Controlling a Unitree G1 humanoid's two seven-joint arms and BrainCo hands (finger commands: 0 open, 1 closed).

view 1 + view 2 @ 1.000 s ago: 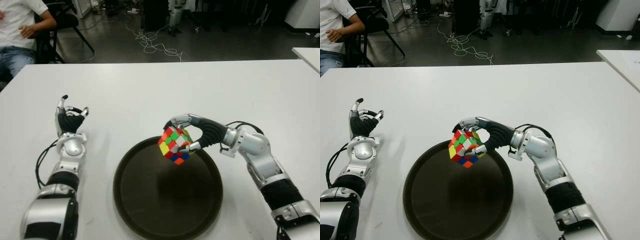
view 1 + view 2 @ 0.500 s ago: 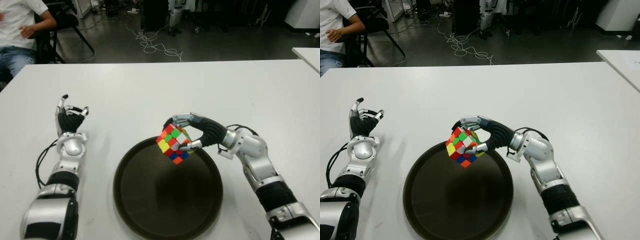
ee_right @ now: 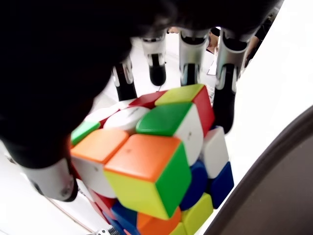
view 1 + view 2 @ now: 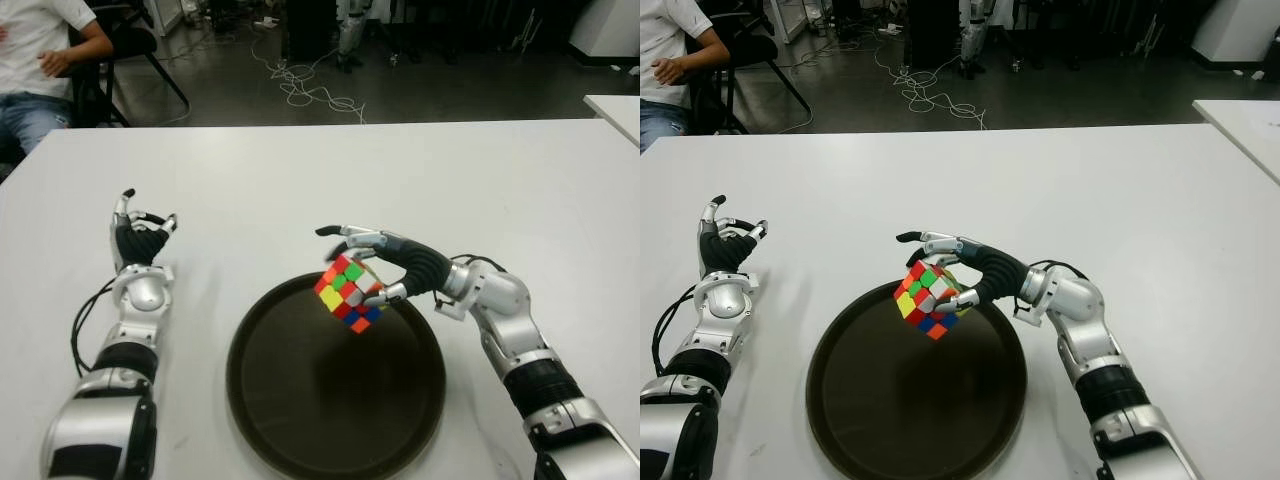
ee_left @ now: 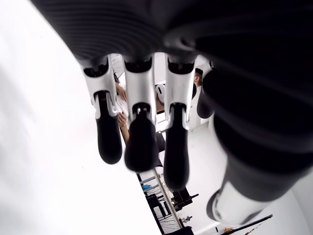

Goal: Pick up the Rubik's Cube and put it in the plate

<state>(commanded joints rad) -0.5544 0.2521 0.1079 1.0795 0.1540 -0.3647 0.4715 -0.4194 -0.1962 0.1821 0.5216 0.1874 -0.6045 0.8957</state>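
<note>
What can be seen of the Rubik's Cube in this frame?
The multicoloured plastic Rubik's Cube is scrambled, showing red, green, yellow, orange, white and blue stickers. It hangs tilted, one corner pointing down, in the right hand, fingers across its far side and thumb at its near side. It shows above the far rim of the round dark brown plate; no contact with the plate is visible.

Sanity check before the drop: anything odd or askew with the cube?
The Rubik's Cube is scrambled and tilted corner-down in the right robot hand, above the plate's far rim. Nothing is spilled or damaged.
</note>
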